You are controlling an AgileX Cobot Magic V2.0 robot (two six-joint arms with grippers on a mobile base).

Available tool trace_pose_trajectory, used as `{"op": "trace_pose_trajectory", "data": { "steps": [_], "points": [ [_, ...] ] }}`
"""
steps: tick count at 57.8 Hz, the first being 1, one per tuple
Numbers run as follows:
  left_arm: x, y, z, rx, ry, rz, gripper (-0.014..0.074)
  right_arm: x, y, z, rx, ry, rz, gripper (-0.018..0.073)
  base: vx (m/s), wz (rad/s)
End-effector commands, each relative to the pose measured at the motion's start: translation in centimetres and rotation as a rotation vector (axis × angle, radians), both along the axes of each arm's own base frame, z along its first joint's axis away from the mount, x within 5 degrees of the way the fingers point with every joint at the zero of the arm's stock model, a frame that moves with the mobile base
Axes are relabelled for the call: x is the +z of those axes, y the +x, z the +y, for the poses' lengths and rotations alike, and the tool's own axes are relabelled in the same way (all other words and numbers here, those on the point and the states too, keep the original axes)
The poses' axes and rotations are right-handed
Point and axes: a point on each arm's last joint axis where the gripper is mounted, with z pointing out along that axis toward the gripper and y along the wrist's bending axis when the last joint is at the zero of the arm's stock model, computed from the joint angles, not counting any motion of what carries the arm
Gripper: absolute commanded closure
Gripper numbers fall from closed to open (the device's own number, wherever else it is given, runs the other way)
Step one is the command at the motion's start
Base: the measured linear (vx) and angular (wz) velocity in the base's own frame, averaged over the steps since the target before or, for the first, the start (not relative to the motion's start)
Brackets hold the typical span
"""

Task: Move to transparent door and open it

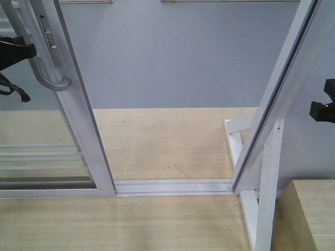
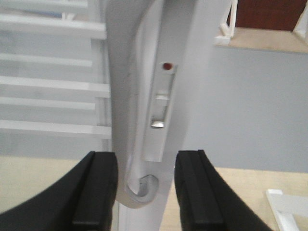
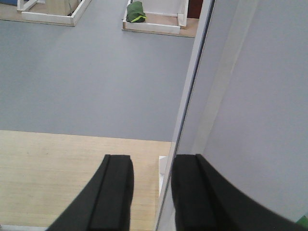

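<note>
The transparent door (image 1: 84,125) stands at the left, a white-framed glass panel with thin horizontal bars low down. Its curved grey handle (image 1: 49,65) runs down the frame edge. My left gripper (image 1: 18,52) is at the handle. In the left wrist view this gripper (image 2: 144,190) is open, its black fingers (image 2: 98,190) on either side of the handle's hooked lower end (image 2: 142,185). The left finger is close against the handle and the right one stands a little apart. My right gripper (image 3: 154,192) is open and holds nothing, next to the right frame's edge (image 3: 185,110).
A floor track (image 1: 172,185) runs from the door to the slanting white right frame (image 1: 277,99), with a gap between them. White braces (image 1: 267,188) stand at the right. Beyond lies grey floor, with a green object (image 3: 135,12) on a far platform.
</note>
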Motion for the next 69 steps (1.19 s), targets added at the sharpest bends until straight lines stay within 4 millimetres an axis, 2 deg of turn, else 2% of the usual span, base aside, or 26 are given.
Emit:
{"op": "trace_pose_trajectory", "data": {
  "steps": [1,12,20,30,37,43,47,52,57,60,69],
  "points": [
    [3.9,-3.0,-0.1,0.004,-0.015,-0.204,0.0192,1.5,0.1,0.2,0.03,-0.005,-0.086,0.0264,0.0,0.0],
    [6.3,-8.6,0.0,0.003,-0.017,-0.33,0.0192,1.5,0.1,0.2,0.03,-0.005,-0.086,0.0264,0.0,0.0],
    [7.1,-12.3,0.0,-0.001,-0.019,-0.361,0.0192,1.5,0.1,0.2,0.03,-0.005,-0.086,0.0264,0.0,0.0],
    [8.1,-14.8,0.0,-0.003,-0.02,-0.417,0.0192,1.5,0.1,0.2,0.03,-0.005,-0.086,0.0264,0.0,0.0],
    [8.6,-15.6,0.1,-0.005,0.019,-0.441,0.0197,1.5,0.1,0.2,0.03,-0.005,-0.086,0.0264,0.0,0.0],
    [8.6,-16.6,0.1,-0.006,0.046,-0.463,0.0223,1.5,0.1,0.2,0.03,-0.004,-0.087,0.0264,0.0,0.0],
    [8.7,-18.1,0.1,-0.004,0.038,-0.507,0.0266,1.5,0.1,0.2,0.03,-0.004,-0.086,0.0264,0.0,0.0],
    [8.2,-20.3,0.1,-0.003,0.039,-0.563,0.0367,1.5,0.1,0.2,0.03,-0.004,-0.086,0.0264,0.0,0.0],
    [6.9,-22.7,0.1,-0.005,0.069,-0.612,0.0537,1.5,0.1,0.2,0.03,-0.004,-0.087,0.0264,0.0,0.0],
    [5.7,-24.0,0.1,-0.006,0.094,-0.633,0.0605,1.5,0.1,0.2,0.03,-0.004,-0.087,0.0264,0.0,0.0],
    [2.0,-26.5,0.1,-0.011,0.062,-0.686,0.0603,1.5,0.1,0.2,0.03,-0.004,-0.087,0.0264,0.0,0.0]
  ]
}}
